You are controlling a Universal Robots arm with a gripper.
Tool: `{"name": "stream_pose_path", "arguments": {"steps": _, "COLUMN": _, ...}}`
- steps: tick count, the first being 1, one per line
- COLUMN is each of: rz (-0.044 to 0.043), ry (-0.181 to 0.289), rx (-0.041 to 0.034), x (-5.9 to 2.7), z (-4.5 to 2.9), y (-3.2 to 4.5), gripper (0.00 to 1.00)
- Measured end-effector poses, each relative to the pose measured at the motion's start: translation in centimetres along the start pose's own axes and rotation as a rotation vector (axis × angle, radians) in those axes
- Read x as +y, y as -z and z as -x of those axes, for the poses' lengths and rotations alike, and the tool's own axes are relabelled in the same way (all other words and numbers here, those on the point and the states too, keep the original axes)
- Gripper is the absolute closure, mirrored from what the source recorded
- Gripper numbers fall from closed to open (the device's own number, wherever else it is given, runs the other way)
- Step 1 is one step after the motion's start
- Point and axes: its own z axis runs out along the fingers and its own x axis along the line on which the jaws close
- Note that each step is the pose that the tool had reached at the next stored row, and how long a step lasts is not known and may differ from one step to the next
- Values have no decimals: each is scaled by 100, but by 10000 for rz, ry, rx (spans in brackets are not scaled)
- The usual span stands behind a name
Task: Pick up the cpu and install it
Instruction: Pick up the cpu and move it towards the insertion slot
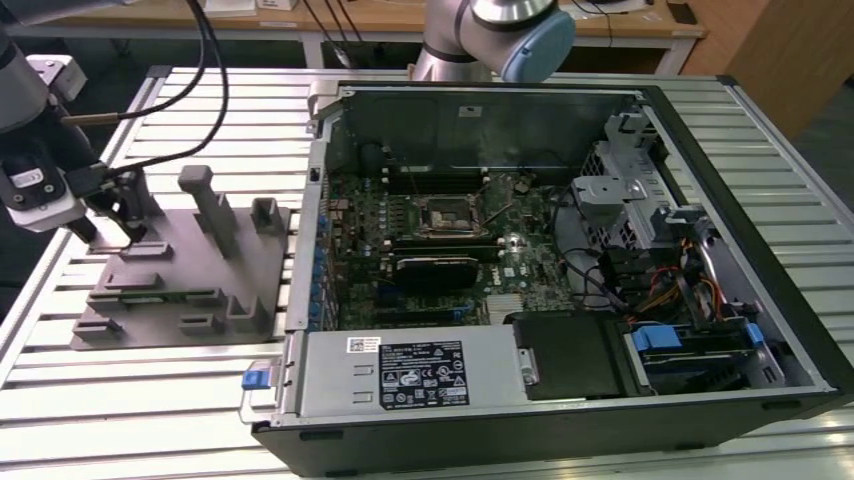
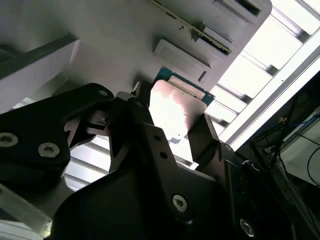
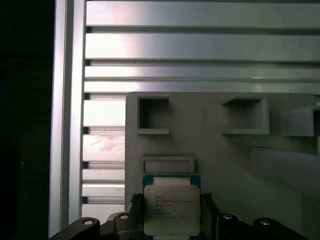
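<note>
Jaws clamped on two sides of one cpu (image 3: pixel 171 210), at one grey fixture plate (image 3: pixel 225 165), one open computer case (image 1: pixel 494 125) beside.

Hand (image 1: pixel 118 233) low, pointing down, fingers (image 2: pixel 202 137) clamped on cpu (image 3: pixel 171 210)

The arm (image 1: pixel 470 22) is a silver-grey metal tube with rounded joints, one closed by a pale blue cap (image 1: pixel 537 45). At the exterior view's left, its dark wrist bears a white boxy module (image 1: pixel 32 190) and looping black cables (image 1: pixel 203 70). The gripper (image 1: pixel 118 232) is matte black, built of angular plates with rounded ends, fastened by silver hex-socket screws (image 2: pixel 48 149), with narrow black fingers (image 2: pixel 142 117)
</note>
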Motion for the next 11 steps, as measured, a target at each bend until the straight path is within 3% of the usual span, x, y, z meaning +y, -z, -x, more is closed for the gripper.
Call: {"name": "stream_pose_path", "arguments": {"steps": 11, "rz": 0, "ry": 1, "rx": -29, "x": 17, "z": 2, "y": 282, "gripper": 46}}
